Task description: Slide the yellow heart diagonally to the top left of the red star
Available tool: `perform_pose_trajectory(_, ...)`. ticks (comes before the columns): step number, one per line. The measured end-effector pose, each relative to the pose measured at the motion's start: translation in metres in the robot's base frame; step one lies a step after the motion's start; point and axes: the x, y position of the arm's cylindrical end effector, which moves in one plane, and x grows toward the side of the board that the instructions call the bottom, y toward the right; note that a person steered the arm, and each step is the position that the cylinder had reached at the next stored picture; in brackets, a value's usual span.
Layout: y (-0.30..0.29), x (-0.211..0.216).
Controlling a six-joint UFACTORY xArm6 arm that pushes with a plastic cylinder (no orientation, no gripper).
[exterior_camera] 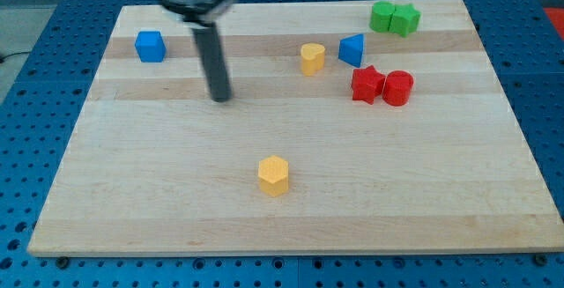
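Note:
The yellow heart (pixel 312 58) sits on the wooden board, up and to the left of the red star (pixel 367 84), with a gap between them. A blue triangular block (pixel 352 50) lies between them, just right of the heart and above the star. A red cylinder (pixel 398 88) touches the star's right side. My tip (pixel 220 97) rests on the board well to the left of the heart and slightly lower, touching no block.
A blue cube (pixel 150 46) is near the view's top left. Two green blocks (pixel 394 18) sit together at the top right. A yellow hexagonal block (pixel 274 175) lies below the middle. The board's edge (pixel 282 249) runs along the view's bottom.

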Motion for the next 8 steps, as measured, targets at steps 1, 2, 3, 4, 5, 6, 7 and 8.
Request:
perform_pose_trajectory(1,0.067,-0.003)
perform_pose_trajectory(2,0.081,-0.021)
perform_pose_trajectory(3,0.121,-0.024)
perform_pose_trajectory(4,0.135,-0.042)
perform_pose_trajectory(5,0.132,-0.065)
perform_pose_trajectory(6,0.118,-0.068)
perform_pose_trajectory(7,0.093,-0.065)
perform_pose_trajectory(8,0.089,-0.064)
